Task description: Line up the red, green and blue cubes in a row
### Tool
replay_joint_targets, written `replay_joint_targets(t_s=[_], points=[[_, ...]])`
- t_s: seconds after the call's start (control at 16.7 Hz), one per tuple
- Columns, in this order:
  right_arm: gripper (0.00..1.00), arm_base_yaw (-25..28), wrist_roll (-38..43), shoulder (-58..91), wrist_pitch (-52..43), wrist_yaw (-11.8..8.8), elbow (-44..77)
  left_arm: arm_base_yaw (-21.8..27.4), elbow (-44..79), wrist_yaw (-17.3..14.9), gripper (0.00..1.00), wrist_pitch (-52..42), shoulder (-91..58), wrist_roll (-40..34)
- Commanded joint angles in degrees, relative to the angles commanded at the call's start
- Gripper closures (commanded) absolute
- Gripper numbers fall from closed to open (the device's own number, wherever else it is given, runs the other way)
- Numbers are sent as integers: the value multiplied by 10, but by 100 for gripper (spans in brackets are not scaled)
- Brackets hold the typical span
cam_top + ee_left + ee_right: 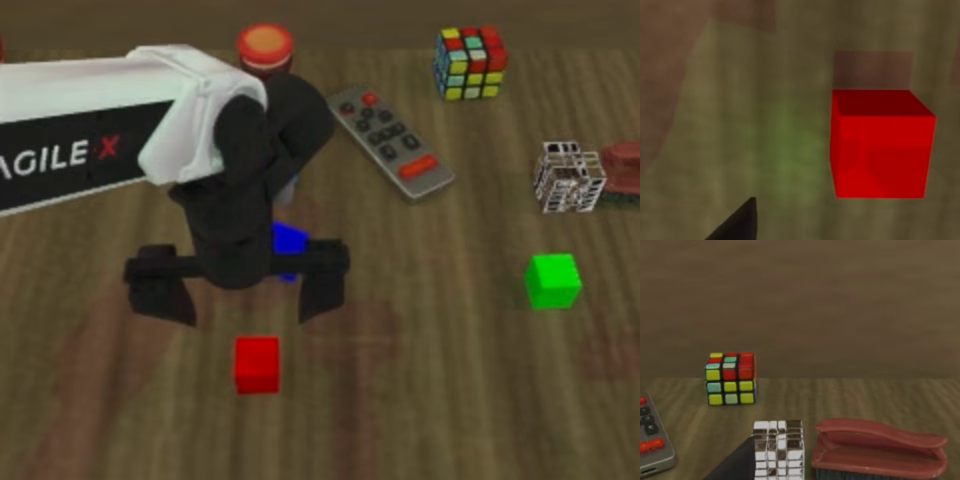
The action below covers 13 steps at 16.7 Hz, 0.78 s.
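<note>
left gripper [240, 285], fingers apart, hovers between blue cube [289, 240] and red cube [257, 364].

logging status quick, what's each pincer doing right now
Left pincer: open, holding nothing, over the table between the blue cube and the red cube.
Right pincer: not in view.

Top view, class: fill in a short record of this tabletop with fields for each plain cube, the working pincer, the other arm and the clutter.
red cube: bare table, nearest the camera's bottom edge, untouched
blue cube: partly hidden under the left arm, behind the red one
green cube: alone at the right
left pincer: open, fingers spread above the table between blue and red cubes
right arm: out of the top view
clutter: remote, multicoloured puzzle cube, silvery puzzle cube, brush
row: not yet formed
</note>
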State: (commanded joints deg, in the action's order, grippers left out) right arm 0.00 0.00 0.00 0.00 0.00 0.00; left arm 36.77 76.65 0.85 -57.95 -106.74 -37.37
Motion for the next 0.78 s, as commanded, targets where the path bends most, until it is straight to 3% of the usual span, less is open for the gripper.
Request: replay_joint_targets(t_s=[0.36,0.78], points=[[0,6,5,36,-24,0,35,-14,-31,3,0,22,30,2],[0,45,36,331,-182,-1,268,-133,-240,9,0,160,300,36]])
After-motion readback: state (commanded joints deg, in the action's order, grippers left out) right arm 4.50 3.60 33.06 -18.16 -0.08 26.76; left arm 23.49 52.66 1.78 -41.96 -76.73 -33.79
